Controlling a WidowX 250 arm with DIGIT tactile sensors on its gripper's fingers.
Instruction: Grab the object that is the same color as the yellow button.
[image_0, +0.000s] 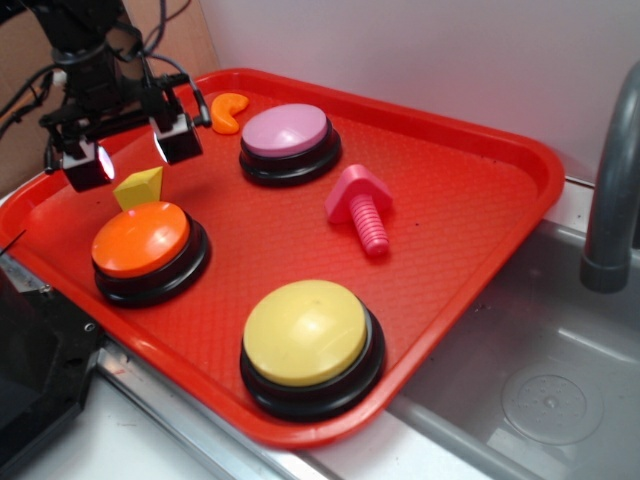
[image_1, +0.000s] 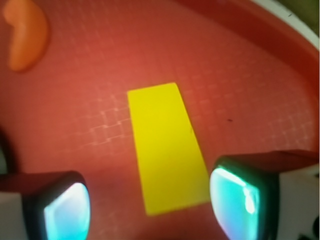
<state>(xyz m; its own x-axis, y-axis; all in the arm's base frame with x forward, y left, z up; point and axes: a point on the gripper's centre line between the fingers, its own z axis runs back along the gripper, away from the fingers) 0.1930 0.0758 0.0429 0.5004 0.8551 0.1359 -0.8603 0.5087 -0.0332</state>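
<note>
- Yellow block (image_0: 138, 187) sits on the red tray (image_0: 480, 190), just behind the orange button (image_0: 141, 238), small beside it.
- Pincer (image_0: 132, 150) hangs over the block, released, fingers (image_1: 67, 212) spread to either side in the wrist view; nothing held.
- Step, as I judge it: lined up, grasp not yet made. Next calls for a straight descent, then closing across the narrow faces.
- Yellow button (image_0: 305, 330) sits at the tray's near edge; pink bolt (image_0: 362, 207) and orange crescent (image_0: 228, 112) lie apart.
</note>
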